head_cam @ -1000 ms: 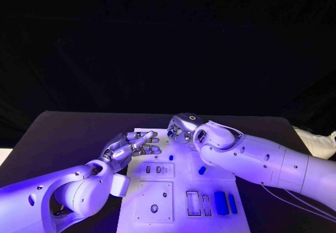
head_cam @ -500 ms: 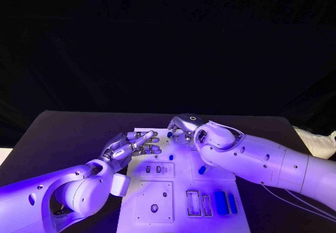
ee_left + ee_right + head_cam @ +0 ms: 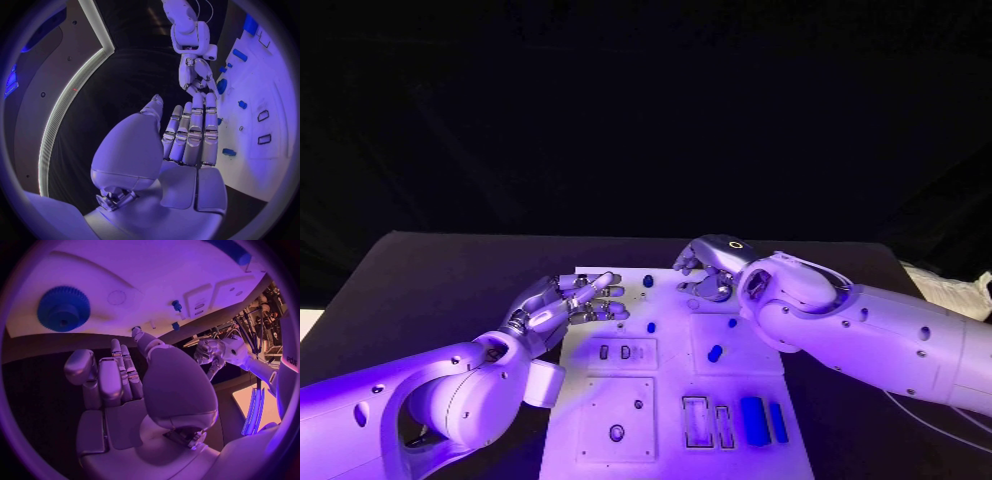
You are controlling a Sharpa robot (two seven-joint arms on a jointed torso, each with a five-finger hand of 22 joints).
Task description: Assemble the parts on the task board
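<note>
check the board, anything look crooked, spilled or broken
Nothing stands out. The task board lies flat on the table, the blue parts sit in their places on it, and both the left hand and right hand hover empty above its far end.

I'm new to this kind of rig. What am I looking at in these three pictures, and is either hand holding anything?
This is a two-armed robot at a black table. One picture looks down from its head; the two round ones come from cameras at each wrist, behind that hand. The left hand hovers at the left edge of the white board, fingers straight and apart, holding nothing. The right hand is over the board's far end; its fingers look partly curled, and I see nothing in them, though I cannot be sure. Small blue pieces lie on the board, including a blue gear and two blue bars.
</note>
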